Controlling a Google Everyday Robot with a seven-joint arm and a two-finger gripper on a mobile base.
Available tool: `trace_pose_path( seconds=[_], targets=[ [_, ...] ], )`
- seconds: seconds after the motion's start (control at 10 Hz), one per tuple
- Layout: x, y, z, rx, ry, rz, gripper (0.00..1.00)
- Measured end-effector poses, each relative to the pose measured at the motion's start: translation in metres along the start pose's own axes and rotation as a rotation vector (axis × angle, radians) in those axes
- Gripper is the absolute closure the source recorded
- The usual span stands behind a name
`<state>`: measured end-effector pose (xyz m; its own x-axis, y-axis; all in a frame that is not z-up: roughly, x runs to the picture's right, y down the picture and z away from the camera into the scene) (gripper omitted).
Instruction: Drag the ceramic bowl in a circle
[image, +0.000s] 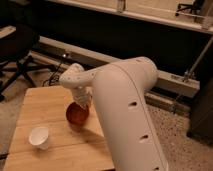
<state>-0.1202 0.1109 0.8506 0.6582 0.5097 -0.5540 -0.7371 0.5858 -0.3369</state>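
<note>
My gripper (83, 103) is closed, down at the far rim of the bowl (77, 116). The bowl sits mid-table (45, 105), spreading from my fingertips toward the cup (39, 137).

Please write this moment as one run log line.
red bowl: on table | gripper: shut, at its far rim | white cup: apart

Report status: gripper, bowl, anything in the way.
Gripper shut, at far rim of bowl. Bowl upright on table. Cup stands apart, nearer the camera.
</note>
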Motion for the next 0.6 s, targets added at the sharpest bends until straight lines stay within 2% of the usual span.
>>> trace_pose_path(
  seconds=[0.1,0.3,0.6],
  targets=[
    [0.003,0.028,-0.004,-0.012,0.007,-0.079,1.00],
    [-0.010,0.074,-0.014,-0.032,-0.008,-0.207,1.00],
    [-0.058,0.139,-0.027,-0.040,-0.047,-0.410,1.00]
  ],
)
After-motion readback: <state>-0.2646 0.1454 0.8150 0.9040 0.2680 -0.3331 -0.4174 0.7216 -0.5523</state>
